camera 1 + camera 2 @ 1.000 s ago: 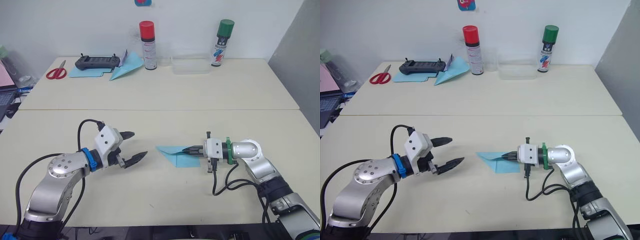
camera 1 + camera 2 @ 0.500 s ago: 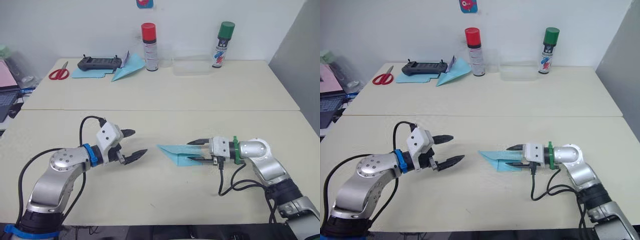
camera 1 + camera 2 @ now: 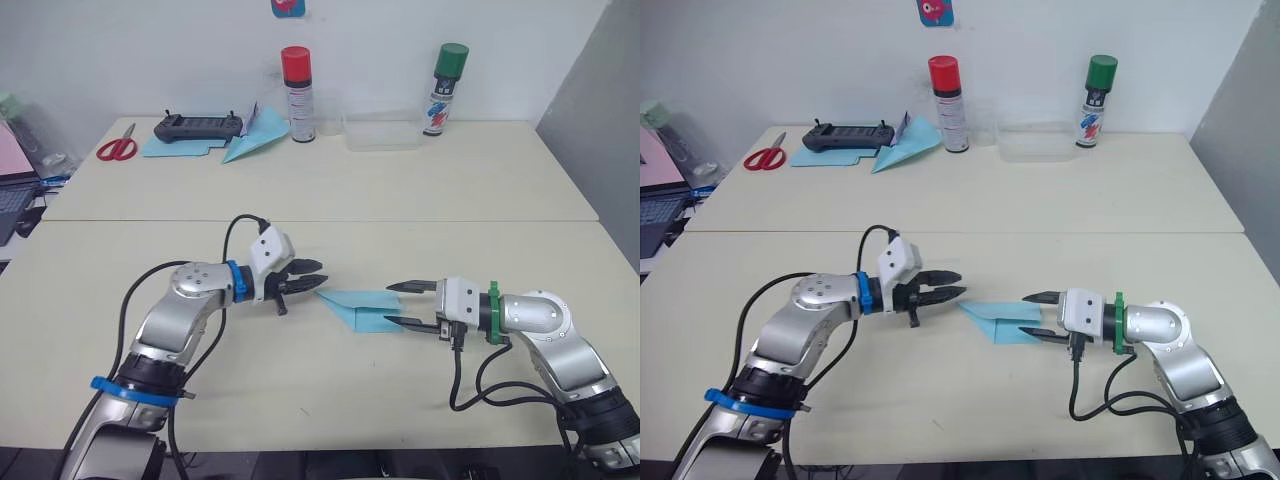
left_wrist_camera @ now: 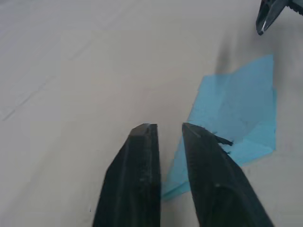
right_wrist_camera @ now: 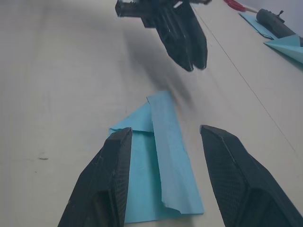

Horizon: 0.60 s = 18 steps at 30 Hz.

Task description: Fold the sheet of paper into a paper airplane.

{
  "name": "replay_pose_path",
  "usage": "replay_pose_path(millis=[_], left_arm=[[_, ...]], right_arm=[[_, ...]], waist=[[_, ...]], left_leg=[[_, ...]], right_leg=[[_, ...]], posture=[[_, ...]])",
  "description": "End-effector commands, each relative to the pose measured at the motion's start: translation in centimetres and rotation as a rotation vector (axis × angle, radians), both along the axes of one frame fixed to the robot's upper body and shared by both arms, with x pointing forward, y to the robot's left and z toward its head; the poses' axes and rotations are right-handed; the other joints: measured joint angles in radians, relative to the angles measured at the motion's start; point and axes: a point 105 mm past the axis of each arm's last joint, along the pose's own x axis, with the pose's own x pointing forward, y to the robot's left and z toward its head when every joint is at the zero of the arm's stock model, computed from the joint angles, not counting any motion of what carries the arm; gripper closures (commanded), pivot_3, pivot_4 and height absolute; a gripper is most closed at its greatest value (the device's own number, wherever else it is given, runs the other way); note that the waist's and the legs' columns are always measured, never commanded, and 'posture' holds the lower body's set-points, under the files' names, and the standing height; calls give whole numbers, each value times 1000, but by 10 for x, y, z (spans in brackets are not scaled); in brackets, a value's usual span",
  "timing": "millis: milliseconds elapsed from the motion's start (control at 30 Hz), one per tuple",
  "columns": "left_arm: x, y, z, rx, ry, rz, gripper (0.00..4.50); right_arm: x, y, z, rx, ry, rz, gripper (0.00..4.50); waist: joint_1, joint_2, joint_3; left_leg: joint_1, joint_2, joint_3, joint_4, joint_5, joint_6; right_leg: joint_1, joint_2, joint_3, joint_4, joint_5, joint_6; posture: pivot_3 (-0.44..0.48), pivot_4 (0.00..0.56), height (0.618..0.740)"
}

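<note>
Folded light blue paper sheet (image 3: 362, 308), pointed wedge, flat on the table between both grippers. Left gripper (image 3: 312, 286): fingers narrowly apart, at the paper's pointed corner. Right gripper (image 3: 401, 305): fingers wide, straddling its broad end.

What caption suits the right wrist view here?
Open right gripper straddling the folded light blue sheet of paper on the table, left gripper poised opposite.

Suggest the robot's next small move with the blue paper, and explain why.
Probably ease the left hand onto the folded paper's near tip and pinch it: its fingers sit nearly together right at that tip, while the right hand is open, straddling the other end.
</note>
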Motion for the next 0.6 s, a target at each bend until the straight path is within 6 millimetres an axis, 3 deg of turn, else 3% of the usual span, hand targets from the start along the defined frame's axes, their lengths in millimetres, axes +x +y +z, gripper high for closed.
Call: replay_pose_path(millis=[33, 200, 467, 600], left_arm=[[5, -9, -4, 27, -16, -43, 4443], [4, -20, -24, 84, 19, -89, 4443], [-4, -21, -54, 207, 39, -170, 4443], [-6, -20, -59, 207, 45, -173, 4443]], right_arm=[[-2, 3, 3, -2, -43, -1, 2120], [-3, 3, -7, -20, -47, -18, 2120], [-10, 1, -12, -28, -49, -10, 2120], [-12, 0, -15, -54, -61, 2, 2120]], waist=[[-1, 0, 0], [0, 0, 0], [1, 0, 0], [0, 0, 0]], left_leg=[[0, 0, 0, 0, 0, 0], [0, 0, 0, 0, 0, 0], [0, 0, 0, 0, 0, 0], [1, 0, 0, 0, 0, 0]], right_leg=[[0, 0, 0, 0, 0, 0], [0, 0, 0, 0, 0, 0], [1, 0, 0, 0, -2, 3], [1, 0, 0, 0, -2, 3]], posture=[[0, 150, 740], [0, 150, 740], [0, 150, 740], [0, 150, 740]])
